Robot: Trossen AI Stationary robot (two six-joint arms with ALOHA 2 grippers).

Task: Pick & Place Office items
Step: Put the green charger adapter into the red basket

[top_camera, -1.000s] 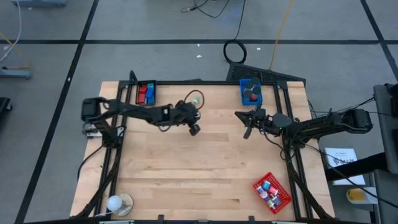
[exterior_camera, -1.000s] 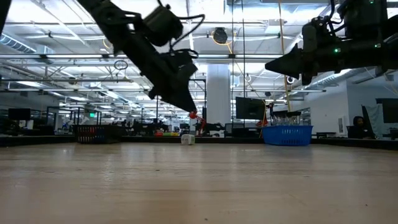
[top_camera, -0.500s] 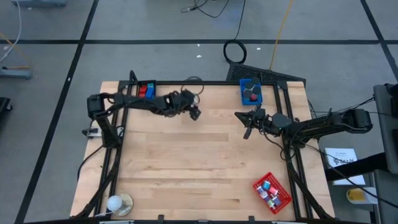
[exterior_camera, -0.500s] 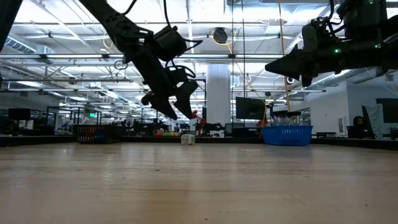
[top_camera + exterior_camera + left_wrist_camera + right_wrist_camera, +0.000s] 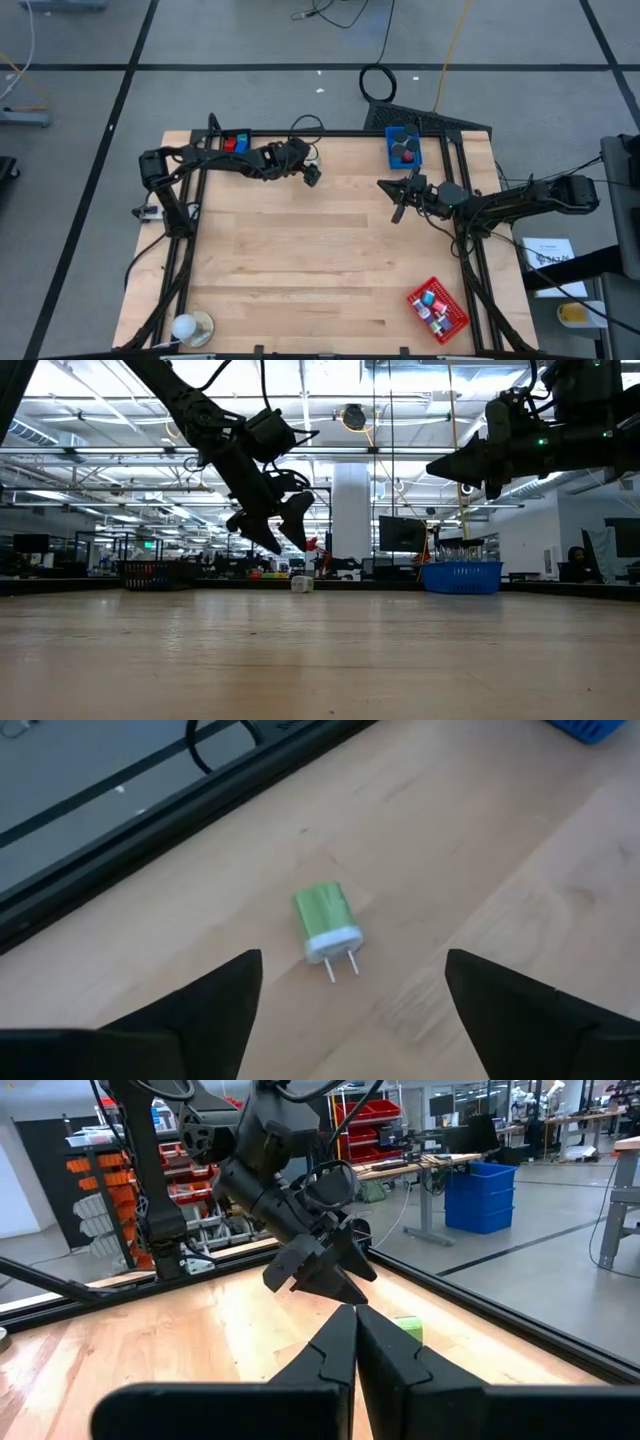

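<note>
A green and white plug adapter (image 5: 327, 923) lies on its side on the wooden table near the far edge, its two prongs pointing toward my left gripper. It also shows in the right wrist view (image 5: 407, 1328). My left gripper (image 5: 312, 175) hangs above the table just short of it, tilted downward and open, with nothing between its fingers (image 5: 200, 1010). My right gripper (image 5: 400, 207) is shut and empty in the air at the right of the table. Its closed fingers (image 5: 354, 1342) point toward the left arm.
A blue tray (image 5: 403, 148) stands at the far right. A black tray with red and blue items (image 5: 233, 145) sits at the far left, partly under the left arm. A red tray (image 5: 437, 307) holds several items near right, and a round white and tan object (image 5: 190, 326) lies near left.
My left gripper has moved toward the table's far edge, toward the green plug adapter, and has opened wide. The right arm has kept still.
</note>
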